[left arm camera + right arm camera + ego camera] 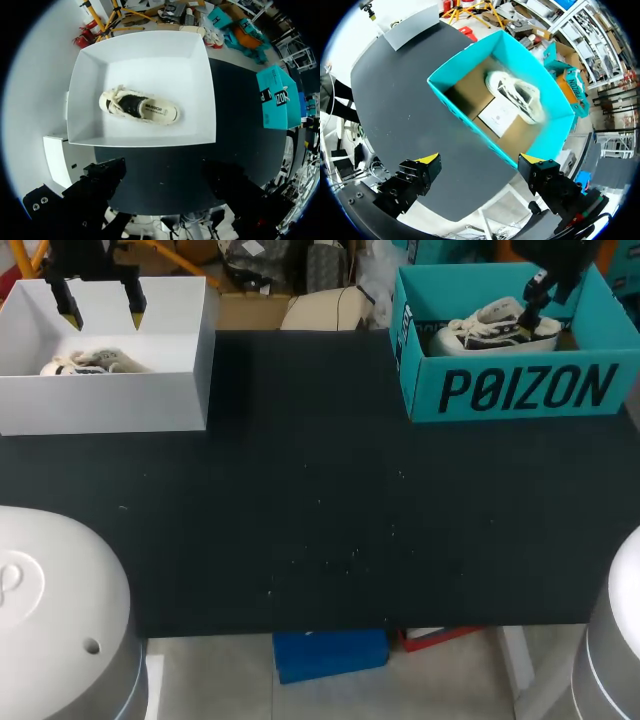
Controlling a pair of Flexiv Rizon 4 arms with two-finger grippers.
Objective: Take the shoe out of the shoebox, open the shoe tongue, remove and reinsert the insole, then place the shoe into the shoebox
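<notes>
The left fingers stand wide apart with nothing between them, hanging above the near edge of a white shoebox. In the head view they sit over the box's far side, at the back left corner of the desk. The right fingers are spread just as wide and hold nothing. They hover over the near wall of a teal shoebox, which stands at the desk's back right corner, well apart from the white one.

Inside the white shoebox lies a cream sneaker with a dark tongue and pale laces, sole down on the box floor. It lies roughly in the middle of the box, clear of all four walls.

The teal shoebox holds a second shoe, white with dark markings. It lies toward the wall farthest from the right fingers, and a white card lies flat on the brown box floor just beside it. In the head view this shoe shows above the box's front wall, with the right arm's end over its heel side.
</notes>
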